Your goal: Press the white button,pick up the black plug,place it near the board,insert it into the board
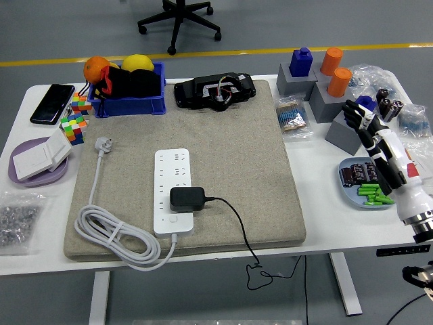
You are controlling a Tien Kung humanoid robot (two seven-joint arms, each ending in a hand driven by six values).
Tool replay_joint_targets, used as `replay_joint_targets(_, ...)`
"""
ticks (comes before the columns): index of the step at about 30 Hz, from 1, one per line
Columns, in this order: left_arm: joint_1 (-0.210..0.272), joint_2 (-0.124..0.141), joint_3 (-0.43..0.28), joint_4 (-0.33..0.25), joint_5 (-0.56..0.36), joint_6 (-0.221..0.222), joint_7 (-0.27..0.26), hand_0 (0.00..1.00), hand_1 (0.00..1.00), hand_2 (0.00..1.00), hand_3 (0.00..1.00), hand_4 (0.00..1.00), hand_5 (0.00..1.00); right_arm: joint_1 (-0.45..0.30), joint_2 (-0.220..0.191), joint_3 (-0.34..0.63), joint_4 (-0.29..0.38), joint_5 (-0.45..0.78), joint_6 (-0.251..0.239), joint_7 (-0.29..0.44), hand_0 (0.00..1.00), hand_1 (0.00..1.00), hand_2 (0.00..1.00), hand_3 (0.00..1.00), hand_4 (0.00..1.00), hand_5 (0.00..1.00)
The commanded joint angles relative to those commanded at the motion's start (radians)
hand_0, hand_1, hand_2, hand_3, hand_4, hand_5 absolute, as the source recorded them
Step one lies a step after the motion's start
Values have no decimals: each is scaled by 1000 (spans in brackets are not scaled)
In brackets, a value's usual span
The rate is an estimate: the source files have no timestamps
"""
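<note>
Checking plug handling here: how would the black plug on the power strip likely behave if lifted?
The black plug looks rigid and boxy, so probably easy to pinch. It sits on the white power strip; its thin cable trails off the mat, likely dragging slightly.

One power strip (174,192), one black plug (187,198), one phone (52,103) and one robot hand (376,143) are showing on the counter (318,223).

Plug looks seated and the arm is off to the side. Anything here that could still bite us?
1. The right hand, fingers spread and empty, hovers by the grey blocks and over the blue plate of small parts; a low sweep could knock them.
2. The black plug's thin cable runs over the table's near edge; a snag could tug it off the white power strip.
</note>
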Motion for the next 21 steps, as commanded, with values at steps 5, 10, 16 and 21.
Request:
replay_joint_targets(5, 6, 0, -4, 0, 0, 0, 1, 703, 670, 620, 676, 485, 191, -8, 15, 32, 7, 25, -20, 42, 811, 813, 769, 744, 862, 499)
replay_joint_targets(10, 12, 5, -10, 0, 1, -1, 2, 702, 670, 620, 676, 488, 188, -11, 21, 54, 15, 53, -43, 90, 765, 767, 731, 683, 831, 452)
replay_joint_targets(16, 13, 7, -13, 0, -3, 0, 1, 702, 671, 620, 677, 489, 186, -13, 27, 69, 17, 76, -56, 115, 726, 733, 693, 648, 804, 418)
replay_joint_targets(21, 15, 10, -11, 0, -9, 0, 1, 702, 670, 621, 677, 492, 186, -15, 30, 74, 14, 96, -62, 125, 710, 715, 676, 629, 791, 405)
